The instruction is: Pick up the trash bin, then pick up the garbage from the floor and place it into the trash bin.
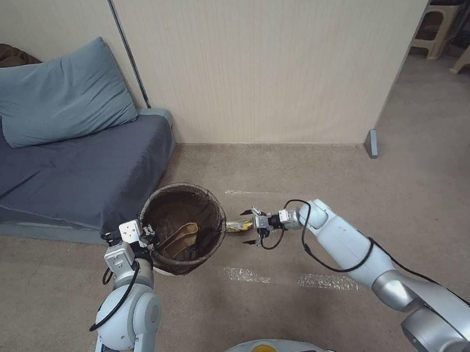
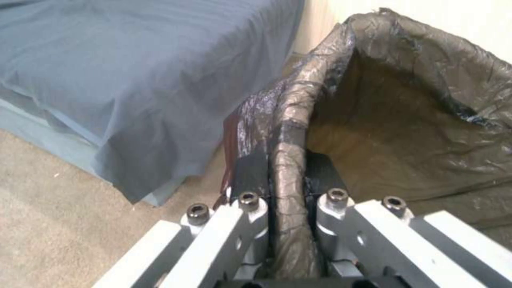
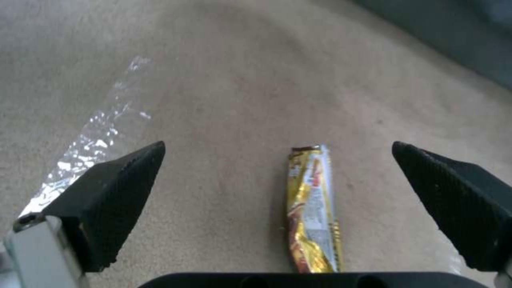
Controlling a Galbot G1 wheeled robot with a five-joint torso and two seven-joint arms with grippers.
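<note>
The left gripper [image 2: 288, 192] pinches the trash bin [image 1: 183, 228] by its lined rim, holding it off the floor [image 1: 301, 301] beside the bed corner. The right gripper [image 3: 277, 200], fingers spread wide, moves toward a yellow wrapper [image 3: 312, 208] lying flat, still well above it.

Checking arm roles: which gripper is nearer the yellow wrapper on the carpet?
Right. The right gripper is open with the yellow wrapper lying on the carpet below its fingers. The left gripper is shut on the trash bin rim, on the bin's far side from the wrapper.
</note>
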